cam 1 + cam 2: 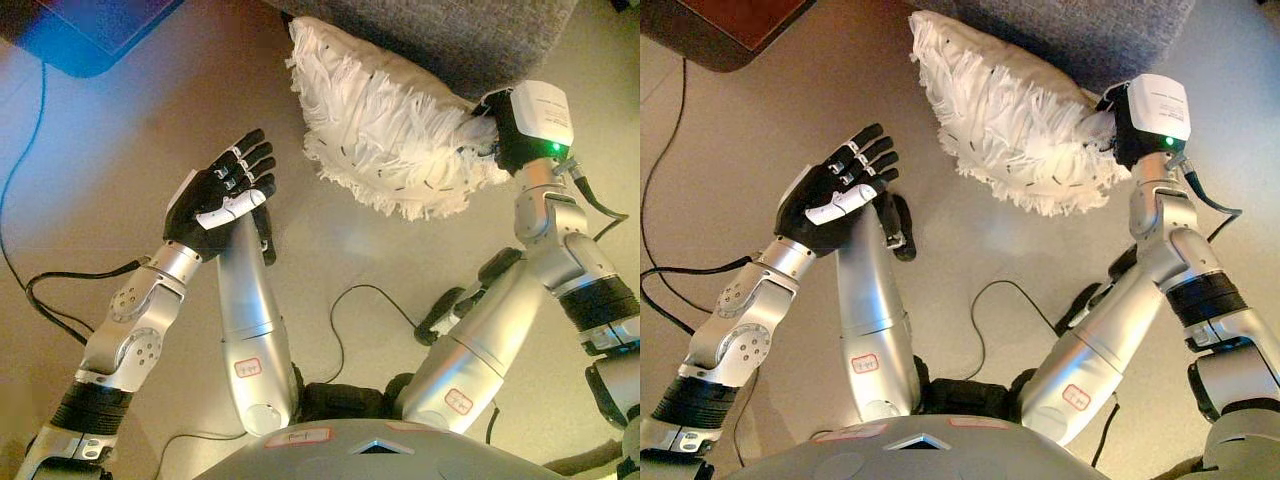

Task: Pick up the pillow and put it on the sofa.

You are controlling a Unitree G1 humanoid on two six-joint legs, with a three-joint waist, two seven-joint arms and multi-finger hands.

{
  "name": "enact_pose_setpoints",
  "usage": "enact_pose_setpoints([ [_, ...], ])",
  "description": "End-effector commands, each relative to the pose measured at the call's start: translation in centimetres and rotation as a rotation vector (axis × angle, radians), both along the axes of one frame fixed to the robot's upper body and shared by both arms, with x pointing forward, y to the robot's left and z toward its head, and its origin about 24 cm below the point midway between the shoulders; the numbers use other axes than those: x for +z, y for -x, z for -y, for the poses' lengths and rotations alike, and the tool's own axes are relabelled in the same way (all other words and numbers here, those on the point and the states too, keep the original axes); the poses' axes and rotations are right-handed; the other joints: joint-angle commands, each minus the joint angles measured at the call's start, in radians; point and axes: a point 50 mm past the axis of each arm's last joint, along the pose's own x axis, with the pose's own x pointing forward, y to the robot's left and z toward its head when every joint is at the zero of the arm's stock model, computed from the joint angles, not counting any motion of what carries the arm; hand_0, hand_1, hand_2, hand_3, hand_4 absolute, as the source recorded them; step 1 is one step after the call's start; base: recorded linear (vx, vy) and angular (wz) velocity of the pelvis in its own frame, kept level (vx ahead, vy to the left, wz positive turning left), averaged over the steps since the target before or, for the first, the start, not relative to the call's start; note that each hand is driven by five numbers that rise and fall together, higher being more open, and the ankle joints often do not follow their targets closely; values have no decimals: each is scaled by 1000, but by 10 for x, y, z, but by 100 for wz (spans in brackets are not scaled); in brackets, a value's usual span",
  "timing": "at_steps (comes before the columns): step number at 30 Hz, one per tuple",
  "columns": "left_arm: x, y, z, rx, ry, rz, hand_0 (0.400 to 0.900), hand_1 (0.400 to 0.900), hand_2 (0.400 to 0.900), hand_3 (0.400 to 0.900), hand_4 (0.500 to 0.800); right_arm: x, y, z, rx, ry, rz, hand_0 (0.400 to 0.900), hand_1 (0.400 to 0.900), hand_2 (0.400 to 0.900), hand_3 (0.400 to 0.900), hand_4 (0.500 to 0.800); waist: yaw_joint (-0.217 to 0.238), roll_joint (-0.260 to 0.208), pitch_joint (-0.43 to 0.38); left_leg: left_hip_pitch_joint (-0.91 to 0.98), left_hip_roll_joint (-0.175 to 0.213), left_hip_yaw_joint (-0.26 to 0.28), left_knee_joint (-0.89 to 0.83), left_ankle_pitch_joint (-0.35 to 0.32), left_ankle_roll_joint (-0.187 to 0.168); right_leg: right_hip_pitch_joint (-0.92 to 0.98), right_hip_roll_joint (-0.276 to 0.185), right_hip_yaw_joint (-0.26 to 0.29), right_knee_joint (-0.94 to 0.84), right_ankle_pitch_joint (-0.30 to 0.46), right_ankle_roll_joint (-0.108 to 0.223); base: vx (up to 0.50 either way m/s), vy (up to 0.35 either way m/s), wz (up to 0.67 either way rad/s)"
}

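A white fringed pillow (385, 125) rests on the beige floor, and its upper edge lies against the front of the grey sofa (470, 35). My right hand (497, 135) is at the pillow's right end, its dark fingers buried in the fringe, so its hold does not show. My left hand (222, 195) is raised to the left of the pillow and a short way apart from it. Its palm faces up, its fingers are straight and spread, and it holds nothing.
A corner of dark brown furniture (730, 25) juts in at the top left. Beige floor (120, 150) lies between that corner and the sofa, under the pillow.
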Motion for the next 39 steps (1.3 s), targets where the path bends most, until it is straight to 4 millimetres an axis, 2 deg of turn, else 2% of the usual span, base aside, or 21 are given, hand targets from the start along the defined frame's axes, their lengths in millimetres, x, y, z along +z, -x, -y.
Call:
enact_pose_setpoints([
  [1, 6, 3, 12, -42, 31, 41, 900, 900, 900, 900, 800, 59, -15, -13, 42, -43, 225, 400, 400, 400, 400, 500, 55, 29, -3, 82, 71, -122, 159, -274, 33, -125, 24, 51, -136, 263, -102, 0, 0, 0],
  [12, 5, 0, 15, -28, 37, 31, 900, 900, 900, 900, 800, 55, -14, -15, 37, -104, 232, 400, 400, 400, 400, 500, 49, 23, -3, 129, 77, -107, 101, -258, 30, -74, 18, 26, -197, 281, -92, 1, 2, -1],
  [18, 8, -5, 14, -15, 49, 47, 900, 900, 900, 900, 800, 62, -14, -22, 68, -166, 284, 400, 400, 400, 400, 500, 45, 6, -3, 207, 79, -67, -25, -226, 32, 2, 35, -43, -335, 319, -77, -42, -6, -6],
  [23, 9, -16, 7, 128, 33, 41, 900, 900, 900, 900, 800, 82, -11, -33, 152, -177, 377, 400, 400, 400, 400, 500, 31, -13, -3, 330, 84, 13, -254, -153, 44, 119, 78, -144, -559, 395, -58, -94, 8, -13],
  [27, 8, -21, -1, 228, 34, 27, 900, 900, 900, 900, 800, 99, -6, -37, 198, -150, 449, 400, 400, 400, 400, 500, 24, -20, -3, 424, 88, 60, -426, -96, 55, 189, 104, -186, -705, 463, -49, -82, 26, -13],
  [29, 9, -24, -3, 263, 43, 29, 900, 900, 900, 900, 800, 113, -1, -40, 228, -134, 504, 400, 400, 400, 400, 500, 23, -25, -3, 478, 76, 87, -572, -23, 71, 224, 124, -215, -820, 539, -51, -169, 22, -13],
  [32, 8, -27, -5, 297, 31, 21, 900, 900, 900, 900, 800, 128, 4, -43, 261, -112, 569, 400, 400, 400, 400, 500, 25, -35, -3, 583, 67, 125, -745, 35, 82, 328, 143, -269, -964, 591, -45, -83, -2, -12],
  [39, 1, -21, -9, 371, 21, 13, 900, 900, 900, 900, 800, 140, 19, -37, 275, -79, 653, 400, 400, 400, 400, 500, 42, -70, -27, 841, 22, 188, -1056, 131, 100, 625, 170, -391, -1297, 678, -32, 15, -35, -6],
])
